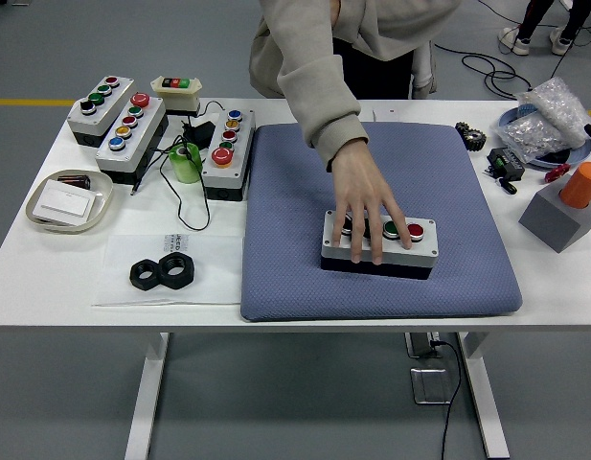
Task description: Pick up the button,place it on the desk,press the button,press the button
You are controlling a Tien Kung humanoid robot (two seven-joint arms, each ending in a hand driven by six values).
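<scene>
**A pale sleeve and a bare hand**

The person (357,38) at the table's far side wears a loose, light beige-grey top — soft fabric that gathers into deep folds along the arm. Its sleeve (309,81) is wide and baggy and ends in a ribbed cuff (341,134) that bunches at the wrist. Under the open front of the top, dark, nearly black clothing shows at the torso. The person's hand (364,206) is bare — light skin, no glove, no ring or watch to be seen, with slender fingers (356,244). Of the robot's own arms, only part of the right hand shows, at the right edge.
</scene>
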